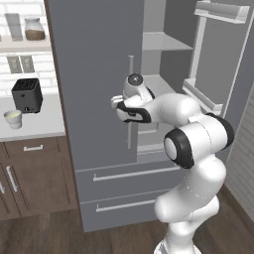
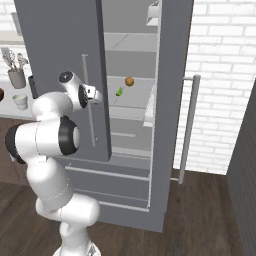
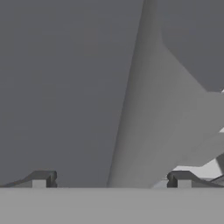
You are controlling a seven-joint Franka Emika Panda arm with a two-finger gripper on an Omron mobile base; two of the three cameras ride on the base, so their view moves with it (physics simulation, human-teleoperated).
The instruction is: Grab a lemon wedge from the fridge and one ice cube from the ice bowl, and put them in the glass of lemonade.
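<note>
The grey fridge has its left door shut and its right door swung wide open. Inside, a tiny yellow-green lemon wedge lies on a middle shelf. My gripper is open, right at the left door's vertical bar handle. In the hand view the handle runs up between my open fingertips, and my gripper holds nothing. The glass of lemonade stands on the counter left of the fridge. A sliver of the ice bowl shows at the left edge.
A round orange fruit sits beside the wedge on the shelf. A black toaster stands behind the glass and a grey utensil holder near it. Two fridge drawers lie below, with brown cabinets under the counter.
</note>
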